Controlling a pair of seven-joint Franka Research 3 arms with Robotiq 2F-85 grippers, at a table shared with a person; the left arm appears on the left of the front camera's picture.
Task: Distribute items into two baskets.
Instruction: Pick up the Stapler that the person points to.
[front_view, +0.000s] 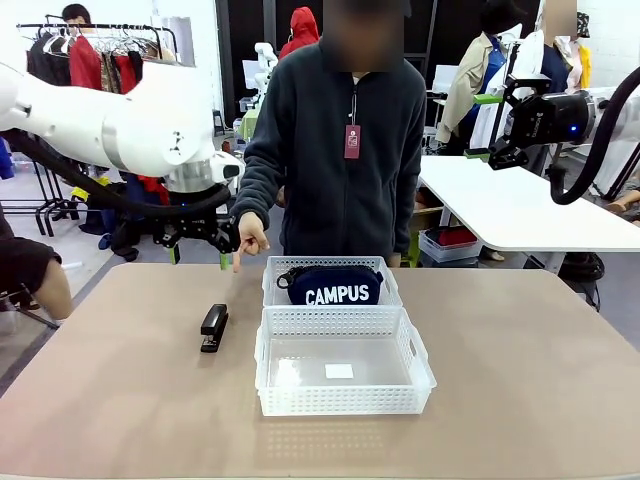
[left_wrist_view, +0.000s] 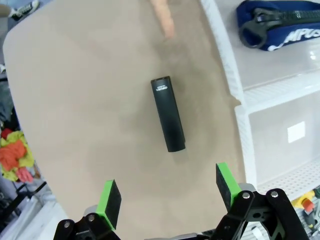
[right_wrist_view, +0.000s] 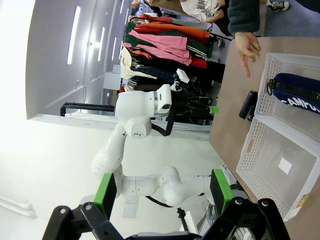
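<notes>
The small black stapler (front_view: 214, 327) lies on the bare tan counter (front_view: 120, 400), left of centre in the front view. It is just beside the left wall of the near white plastic lattice-sided basket (front_view: 345, 400) but not touching it. That basket holds nothing except a small white label on its floor. The far basket (front_view: 275, 290), of the same kind and set right behind it, already holds the navy blue soft zip pouch (front_view: 332, 285) with white CAMPUS lettering.

The left claw (front_view: 200, 256) hangs above the far left part of the counter, released, its jaws spread wide with nothing in them. From its wrist camera the stapler sits mid-frame, ahead of the green pads and between their lines. Its long axis runs up the frame with a slight tilt, so the pads would close across its narrow width. I'd say a descent with barely any twist should do.

The right claw (front_view: 483, 126) is high in the upper right of the front view, well apart from everything, also spread and empty, so the left arm is far nearer. A person's hand (front_view: 250, 235) points a finger down just beyond the stapler, and it may be in the way.
</notes>
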